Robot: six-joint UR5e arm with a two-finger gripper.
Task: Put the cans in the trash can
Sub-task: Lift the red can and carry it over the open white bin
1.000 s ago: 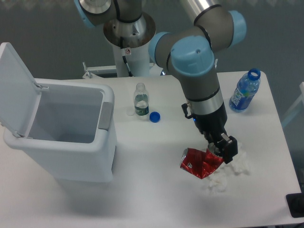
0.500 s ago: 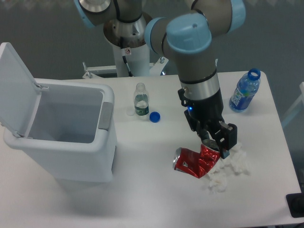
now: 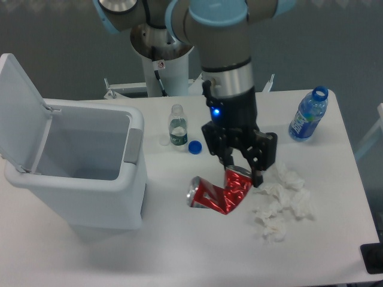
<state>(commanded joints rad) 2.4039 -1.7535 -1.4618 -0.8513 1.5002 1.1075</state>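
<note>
- crushed red can (image 3: pixel 218 194) over the white table (image 3: pixel 179 251), between the trash can (image 3: pixel 84 164) and white tissues (image 3: pixel 281 200), grey backdrop behind.
- bent, shiny, silver end facing left.
- gripper (image 3: pixel 240 169) fingers clamped on its upper end; whether the can touches the table is unclear.
- arm top cropped.

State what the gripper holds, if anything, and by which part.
The gripper grips the crushed red can by its upper right end, near the silver rim.

Upper end of the crushed can (image 3: pixel 218 194) behind the end effector (image 3: pixel 242 171); arm's upper links beyond the top edge.
</note>
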